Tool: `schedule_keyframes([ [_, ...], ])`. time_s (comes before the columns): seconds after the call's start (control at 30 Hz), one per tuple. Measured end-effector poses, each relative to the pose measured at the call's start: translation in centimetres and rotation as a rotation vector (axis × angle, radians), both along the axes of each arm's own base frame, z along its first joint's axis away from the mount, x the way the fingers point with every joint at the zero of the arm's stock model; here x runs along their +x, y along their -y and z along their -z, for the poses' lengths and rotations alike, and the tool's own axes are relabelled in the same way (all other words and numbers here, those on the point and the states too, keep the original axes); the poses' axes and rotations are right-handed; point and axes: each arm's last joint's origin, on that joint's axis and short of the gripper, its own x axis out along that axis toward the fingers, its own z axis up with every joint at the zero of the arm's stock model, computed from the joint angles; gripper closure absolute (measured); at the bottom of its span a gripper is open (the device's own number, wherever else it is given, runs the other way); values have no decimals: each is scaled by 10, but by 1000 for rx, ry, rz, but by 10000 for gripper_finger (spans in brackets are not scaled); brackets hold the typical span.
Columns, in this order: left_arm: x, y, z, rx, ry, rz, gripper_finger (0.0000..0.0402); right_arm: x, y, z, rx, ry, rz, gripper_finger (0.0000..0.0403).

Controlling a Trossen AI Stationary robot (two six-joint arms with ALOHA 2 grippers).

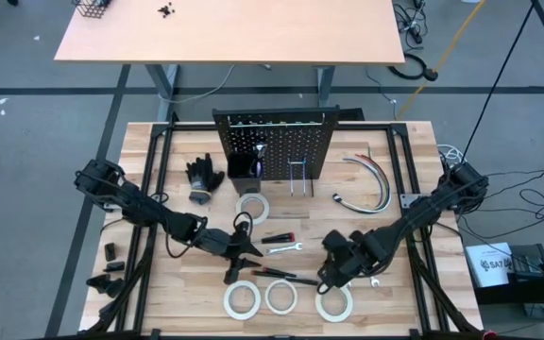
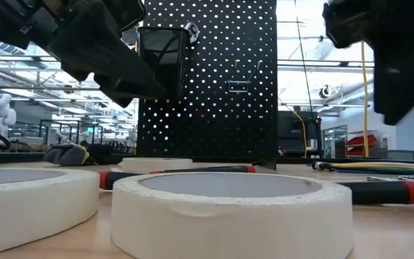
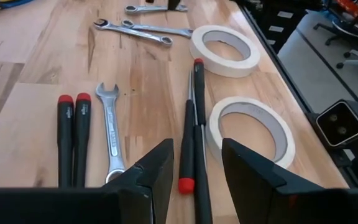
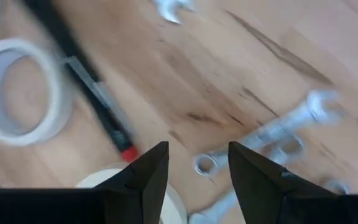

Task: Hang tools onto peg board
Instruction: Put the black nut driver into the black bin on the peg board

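Observation:
The black peg board (image 1: 272, 142) stands upright at the table's far middle, with hooks and a small bin (image 1: 243, 166). Wrenches (image 3: 112, 124), red-and-black screwdrivers (image 3: 191, 137) and white tape rolls (image 3: 250, 127) lie flat on the wood. My left gripper (image 1: 244, 247) is open above the table's middle; in the left wrist view (image 3: 194, 180) its fingers stand either side of two thin screwdrivers without touching them. My right gripper (image 1: 333, 274) is open and points down near a tape roll (image 1: 333, 302); its wrist view (image 4: 197, 168) shows blurred wrenches (image 4: 272, 137) and a screwdriver (image 4: 98, 99) below.
Black gloves (image 1: 204, 178) lie left of the peg board and curved grey hoses (image 1: 371, 179) right of it. Another tape roll (image 1: 252, 207) lies in front of the board, and two more (image 1: 242, 298) (image 1: 280, 296) sit at the near edge. A dark frame runs along the table's sides.

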Motion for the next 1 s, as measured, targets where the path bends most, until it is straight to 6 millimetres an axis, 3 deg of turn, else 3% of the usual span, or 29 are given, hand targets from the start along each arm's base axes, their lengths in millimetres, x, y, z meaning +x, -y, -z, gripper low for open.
schedule_keyframes([
  [0.27,3,-6,0,1,0,-23,263,-10,1,2,-6,-71,130,243],
  [0.57,5,-12,0,27,9,-44,263,-12,-3,3,-32,-55,83,243],
  [0.87,11,-12,-6,34,-37,-128,263,-23,-3,36,22,4,192,243],
  [1.0,15,-12,-12,82,-71,-176,263,-25,-1,38,22,7,252,243],
])
